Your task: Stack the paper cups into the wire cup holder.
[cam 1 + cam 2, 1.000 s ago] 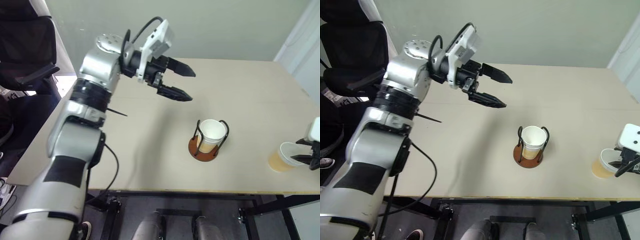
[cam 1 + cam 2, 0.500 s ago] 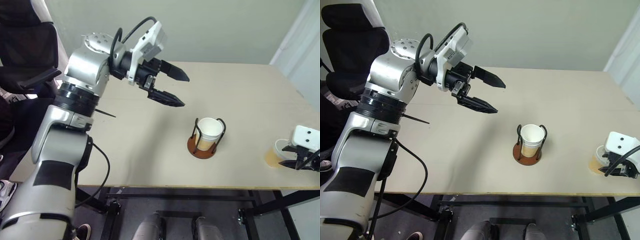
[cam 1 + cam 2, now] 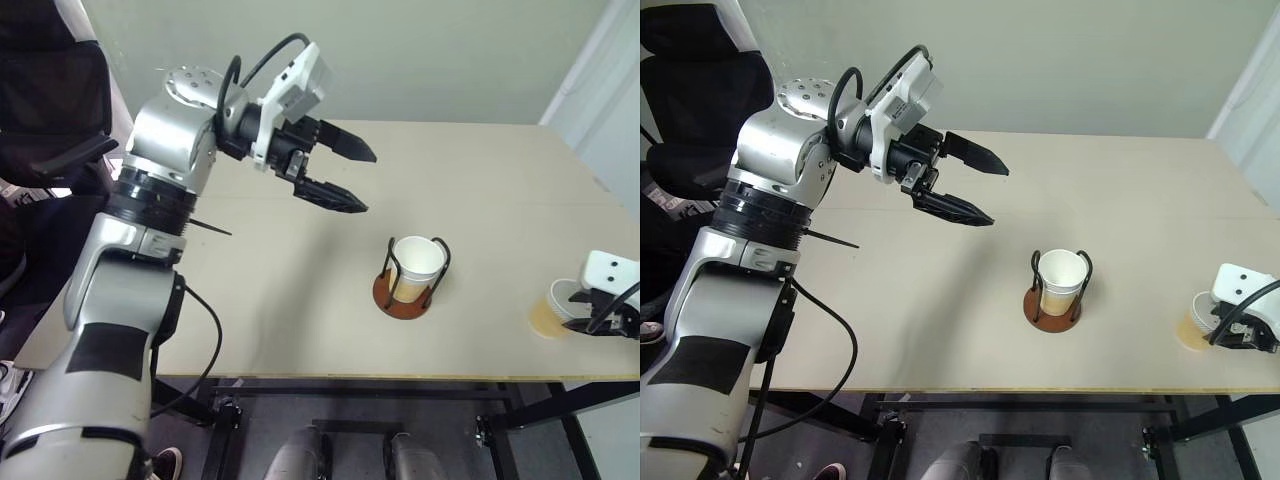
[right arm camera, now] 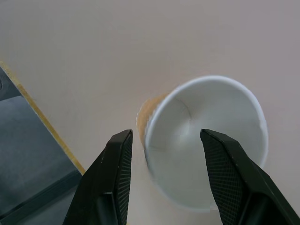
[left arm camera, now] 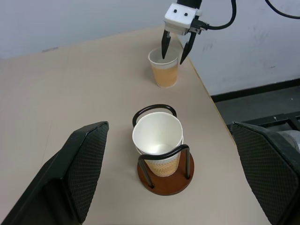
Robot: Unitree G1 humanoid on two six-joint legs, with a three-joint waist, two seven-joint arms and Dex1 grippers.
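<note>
Right gripper (image 5: 176,46) of mine has come down over the last second onto the loose paper cup (image 5: 164,68) at the table (image 3: 300,300) edge on my right. Its fingers stand apart, one inside the rim and one outside as the left wrist view shows it, not yet pressed on the wall; the right wrist view shows the cup mouth between the two black pads (image 4: 117,164). So I judge the pick-up is about to begin: the closing squeeze is what remains before a lift.

Farther in, at mid-table, the wire cup holder (image 3: 403,295) stands upright with nested cups (image 3: 417,262) already seated in it, well apart from the loose one. That leaves this one cup to carry over.

Farthest, my left gripper (image 3: 345,180) hangs high over the table's far left part, jaws wide apart and empty, and has kept still.
</note>
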